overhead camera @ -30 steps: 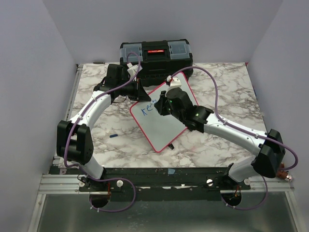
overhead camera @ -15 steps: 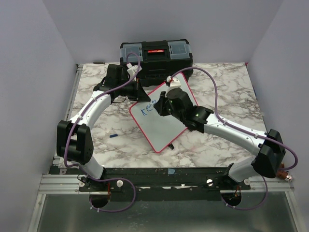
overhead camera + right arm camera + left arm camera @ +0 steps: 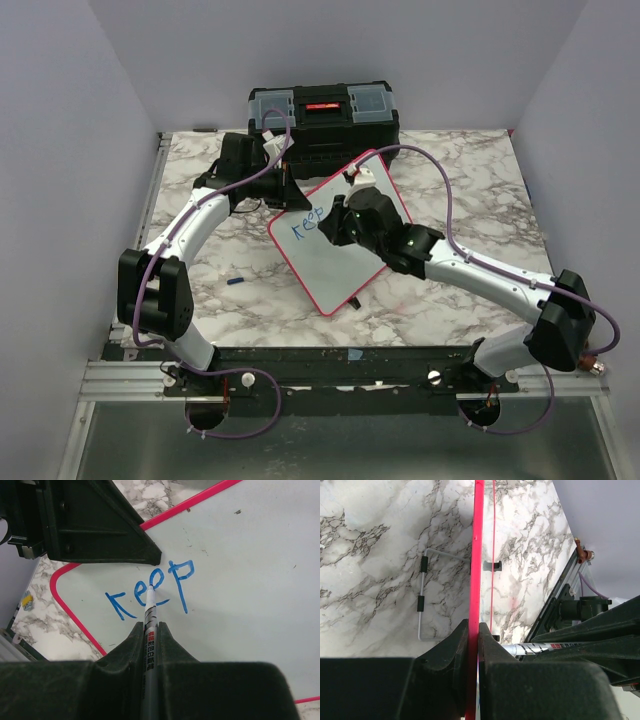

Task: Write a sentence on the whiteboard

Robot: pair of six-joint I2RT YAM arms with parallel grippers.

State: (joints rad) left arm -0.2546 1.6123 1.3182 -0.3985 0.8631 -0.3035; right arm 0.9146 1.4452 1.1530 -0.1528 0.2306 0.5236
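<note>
Whiteboard [image 3: 335, 262] lies skewed mid-desk [image 3: 480, 180], just near of the toolbox [image 3: 322, 110]. The sentence [image 3: 306, 224] reads only a blue "keep" toward its left corner. The left gripper [image 3: 284, 192] meets its far-left rim, and the right gripper [image 3: 335, 225] hangs over the writing.

Left wrist: the jaws stand narrow, pinching the red rim edge-on.

Right wrist: the jaws clasp a marker [image 3: 149, 625], its tip touching the board at the second "e". The left gripper's finger sits just beyond.
</note>
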